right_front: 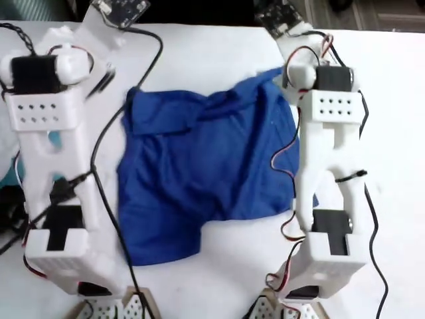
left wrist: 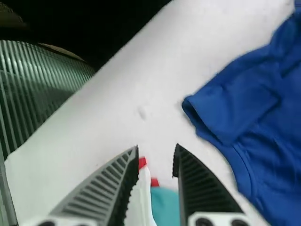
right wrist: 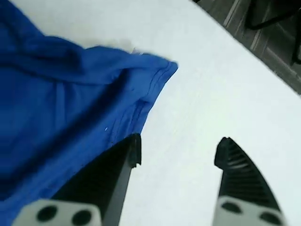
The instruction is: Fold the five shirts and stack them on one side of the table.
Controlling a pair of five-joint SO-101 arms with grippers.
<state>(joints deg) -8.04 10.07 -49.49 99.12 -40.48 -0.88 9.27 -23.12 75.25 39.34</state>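
Observation:
A blue shirt (right_front: 199,166) lies rumpled in the middle of the white table (right_front: 212,46), between the two arms. One sleeve (left wrist: 225,113) points toward the left arm, and a hemmed corner (right wrist: 157,70) lies by the right arm. My left gripper (left wrist: 156,150) hovers over white, red and teal cloth beside that sleeve, open by a narrow gap with nothing between its fingers; its dark fingers (right_front: 101,83) show at the far left. My right gripper (right wrist: 179,143) stands wide open above the table just off the shirt's corner, one finger over the blue cloth.
White, teal and red cloth (left wrist: 162,202) lies beneath the left gripper, and a teal patch (right_front: 54,138) peeks out under the left arm. A black cable (right_front: 106,133) runs along the shirt's left side. The table's far edge (left wrist: 117,61) is close.

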